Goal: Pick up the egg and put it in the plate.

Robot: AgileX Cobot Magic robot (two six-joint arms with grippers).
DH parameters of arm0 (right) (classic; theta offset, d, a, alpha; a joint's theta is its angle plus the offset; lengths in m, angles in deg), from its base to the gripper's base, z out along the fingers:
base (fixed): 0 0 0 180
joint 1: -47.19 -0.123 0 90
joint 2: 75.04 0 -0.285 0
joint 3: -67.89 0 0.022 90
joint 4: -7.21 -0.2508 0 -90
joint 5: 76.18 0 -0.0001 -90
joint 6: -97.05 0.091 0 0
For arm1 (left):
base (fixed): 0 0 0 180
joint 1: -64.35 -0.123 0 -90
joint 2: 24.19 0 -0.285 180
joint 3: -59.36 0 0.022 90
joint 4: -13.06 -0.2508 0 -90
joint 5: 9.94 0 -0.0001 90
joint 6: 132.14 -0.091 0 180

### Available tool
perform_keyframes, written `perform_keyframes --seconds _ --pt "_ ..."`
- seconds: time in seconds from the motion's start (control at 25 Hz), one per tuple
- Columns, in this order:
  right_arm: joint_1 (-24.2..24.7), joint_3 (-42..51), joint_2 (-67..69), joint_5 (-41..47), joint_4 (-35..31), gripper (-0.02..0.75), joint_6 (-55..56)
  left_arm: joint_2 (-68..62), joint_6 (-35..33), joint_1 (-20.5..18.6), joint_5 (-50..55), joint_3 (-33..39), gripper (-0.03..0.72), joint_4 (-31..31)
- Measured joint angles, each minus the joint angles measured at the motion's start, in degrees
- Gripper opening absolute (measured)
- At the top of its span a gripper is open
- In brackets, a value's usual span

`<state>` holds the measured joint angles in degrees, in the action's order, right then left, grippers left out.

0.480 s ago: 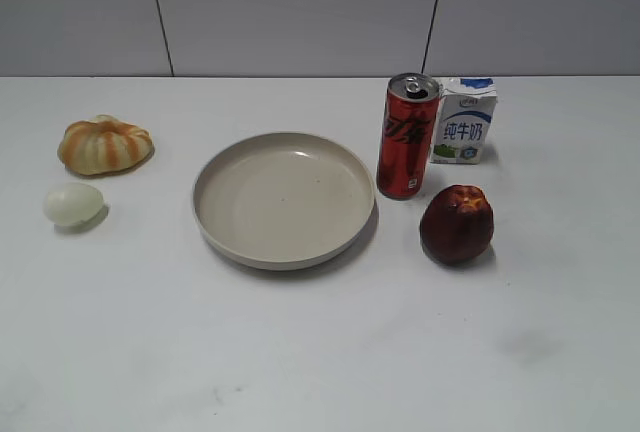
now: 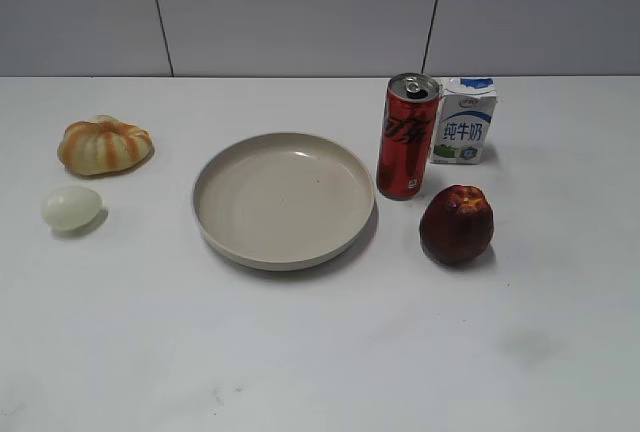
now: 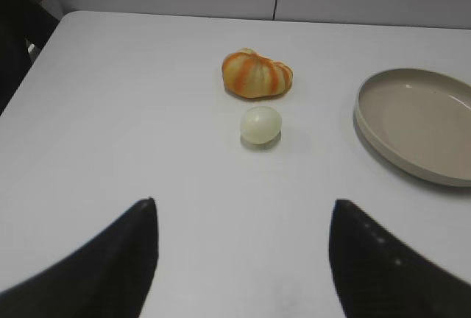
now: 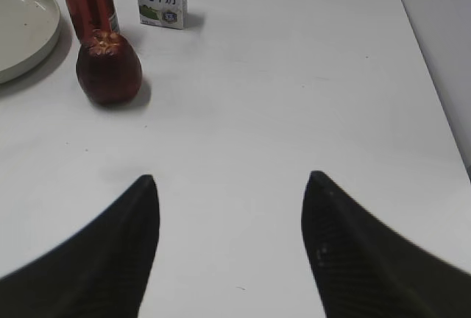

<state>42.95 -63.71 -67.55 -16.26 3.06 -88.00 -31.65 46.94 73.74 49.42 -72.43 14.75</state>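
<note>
We have not started the real work yet. Over on the left, the egg (image 2: 72,208) lies on the white table (image 2: 300,352), just in front of the little orange-and-cream pumpkin (image 2: 104,145), and nothing is touching it. Our left gripper (image 3: 243,259) is spread wide with nothing in it, and the egg sits well ahead of it, about in line with the gap between its two dark fingers (image 3: 110,259). Next comes the plate (image 2: 284,252) in the middle, and it has nothing in it. To the right of the plate stand a red soda can (image 2: 406,137) and a small milk carton (image 2: 464,120), with a dark red apple-like fruit (image 2: 456,223) in front of them. Our right gripper (image 4: 228,252) is spread wide too, and it holds nothing. So we think everything is left to do: reach the egg, close on it softly, lift it, and set it in the plate.
</note>
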Motion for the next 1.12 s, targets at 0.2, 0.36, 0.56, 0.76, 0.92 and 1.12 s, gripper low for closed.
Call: perform_keyframes --seconds 0.2,0.36,0.56,0.76,0.92,1.12 --pt "0.0 0.0 0.0 0.0 0.0 0.466 0.0 -2.18 0.0 0.0 -4.18 -1.2 0.536 -1.69" --pt "0.0 0.0 0.0 0.0 0.0 0.466 0.0 -7.95 0.0 0.0 -10.41 -1.31 0.536 -2.25" --pt "0.0 0.0 0.0 0.0 0.0 0.465 0.0 -18.76 0.0 0.0 -16.33 -1.31 0.536 -2.5" --pt "0.0 0.0 0.0 0.0 0.0 0.465 0.0 -31.17 -2.48 0.0 -18.08 -3.61 0.536 -2.66" --pt "0.0 0.0 0.0 0.0 0.0 0.465 0.0 -42.74 -6.92 0.0 -18.21 -7.99 0.536 -3.75" --pt "0.0 0.0 0.0 0.0 0.0 0.465 0.0 -59.06 -12.63 0.0 -18.23 -15.94 0.536 -4.53"
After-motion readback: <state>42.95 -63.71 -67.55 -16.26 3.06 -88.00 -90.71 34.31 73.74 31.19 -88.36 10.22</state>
